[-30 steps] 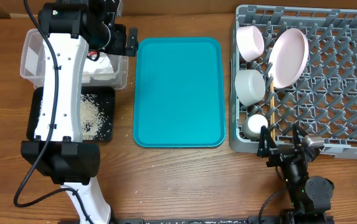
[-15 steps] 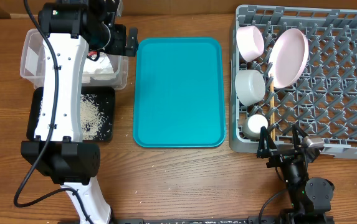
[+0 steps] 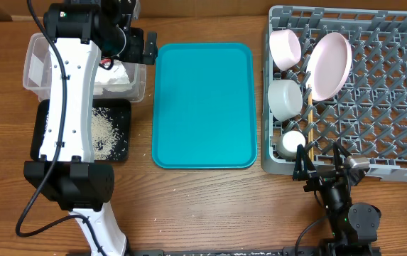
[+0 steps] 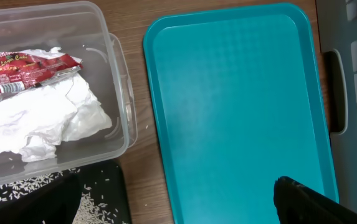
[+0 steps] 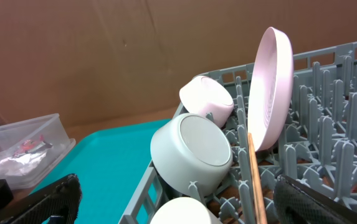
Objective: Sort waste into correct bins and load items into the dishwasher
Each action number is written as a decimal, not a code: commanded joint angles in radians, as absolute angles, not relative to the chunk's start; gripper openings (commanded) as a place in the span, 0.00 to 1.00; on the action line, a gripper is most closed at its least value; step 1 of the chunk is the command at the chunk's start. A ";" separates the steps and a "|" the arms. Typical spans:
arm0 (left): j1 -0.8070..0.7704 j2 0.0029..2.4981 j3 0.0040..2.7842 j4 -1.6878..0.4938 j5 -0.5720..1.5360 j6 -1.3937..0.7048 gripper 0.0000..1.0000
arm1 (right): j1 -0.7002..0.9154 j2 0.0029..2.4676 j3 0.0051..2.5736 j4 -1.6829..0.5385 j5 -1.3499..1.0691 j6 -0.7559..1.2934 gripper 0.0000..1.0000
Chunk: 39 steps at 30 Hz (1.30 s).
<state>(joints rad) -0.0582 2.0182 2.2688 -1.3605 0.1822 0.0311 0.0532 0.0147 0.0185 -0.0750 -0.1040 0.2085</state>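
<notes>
Wrapper (image 4: pixel 25 67), napkin (image 4: pixel 41 121) in tub (image 4: pixel 119 68), rice (image 3: pixel 102 126) in tray (image 3: pixel 118 105), plate (image 3: pixel 329 64) in rack (image 3: pixel 388 107), left tool (image 4: pixel 172 208), right tool (image 3: pixel 322 165) spread, empty

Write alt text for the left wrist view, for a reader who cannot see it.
A clear tub at left holds a red wrapper lying on a crumpled white napkin. A teal tray fills the middle, and rice grains lie on a black tray below the tub.

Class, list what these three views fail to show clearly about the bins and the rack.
- Overhead: the left arm covers much of the clear tub and black tray.
- Right wrist: the cup is cut by the bottom edge.
- Left wrist: the wrapper print is too blurred to read.
</notes>
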 commanded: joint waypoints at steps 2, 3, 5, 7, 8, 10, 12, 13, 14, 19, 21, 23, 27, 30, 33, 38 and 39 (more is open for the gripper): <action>-0.053 2.008 2.275 -1.356 0.180 0.022 1.00 | 0.060 0.003 0.008 -0.073 -0.103 0.210 1.00; -0.053 2.008 2.275 -1.357 0.179 0.022 1.00 | 0.060 0.003 0.008 -0.073 -0.103 0.210 1.00; -0.053 2.008 2.275 -1.354 0.146 0.023 1.00 | 0.060 0.003 0.008 -0.073 -0.103 0.210 1.00; -0.053 2.000 2.275 -1.361 0.099 0.022 1.00 | 0.060 0.003 0.008 -0.073 -0.103 0.210 1.00; -0.053 1.992 2.275 -1.364 0.094 0.022 1.00 | 0.060 0.003 0.008 -0.073 -0.103 0.210 1.00; -0.053 1.962 2.275 -1.336 0.094 0.030 1.00 | 0.060 0.003 0.008 -0.073 -0.103 0.210 1.00; -0.052 1.928 2.274 -1.282 0.093 0.031 1.00 | 0.060 0.003 0.008 -0.073 -0.103 0.210 1.00; -0.053 1.908 2.271 -1.255 0.094 0.040 1.00 | 0.060 0.003 0.008 -0.073 -0.103 0.210 1.00; -0.053 1.882 2.262 -1.219 0.099 0.050 1.00 | 0.060 0.003 0.008 -0.073 -0.103 0.210 1.00; -0.054 1.714 2.103 -1.018 0.117 0.049 1.00 | 0.060 0.003 0.008 -0.073 -0.103 0.210 1.00; -0.054 1.621 1.964 -0.897 0.128 0.049 1.00 | 0.060 0.003 0.008 -0.073 -0.103 0.210 1.00; -0.054 1.525 1.803 -0.761 0.134 0.047 1.00 | 0.060 0.003 0.008 -0.073 -0.103 0.210 1.00; -0.052 1.296 1.424 -0.490 0.150 0.048 1.00 | 0.060 0.003 0.008 -0.073 -0.103 0.210 1.00; -0.043 1.130 1.160 -0.340 0.122 0.053 1.00 | 0.060 0.003 0.008 -0.073 -0.103 0.210 1.00; -0.010 0.973 0.914 -0.230 0.123 0.052 1.00 | 0.060 0.003 0.008 -0.073 -0.103 0.210 1.00; 0.039 0.723 0.562 -0.087 0.131 0.033 1.00 | 0.060 0.003 0.008 -0.073 -0.103 0.210 1.00; 0.044 0.668 0.490 -0.054 0.131 0.033 1.00 | 0.060 0.003 0.008 -0.073 -0.103 0.210 1.00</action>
